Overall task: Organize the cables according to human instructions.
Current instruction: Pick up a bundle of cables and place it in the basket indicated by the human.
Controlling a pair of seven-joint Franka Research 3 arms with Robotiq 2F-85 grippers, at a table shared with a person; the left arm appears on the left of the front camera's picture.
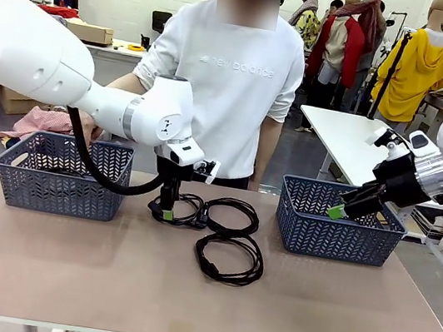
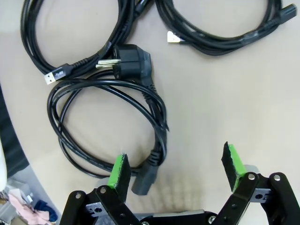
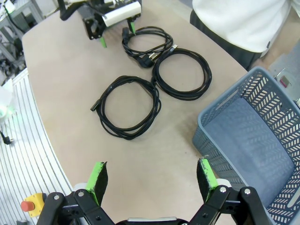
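Left gripper jaws apart, low over nearest coil. Right gripper apart, beside right basket. Cables mid-table, touching. Risk: one-strand pinch unwinds coil; overlapping neighbour snags and drags along.

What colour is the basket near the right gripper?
Blue-grey basket, with herringbone cut-out walls; clearest in the front view.

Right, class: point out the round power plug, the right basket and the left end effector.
round power plug (image 2: 133,63), left wrist view, on its black body.
right basket (image 1: 337,235), front view, on its front wall.
left end effector (image 2: 174,164), left wrist view, midway between its fingertips.
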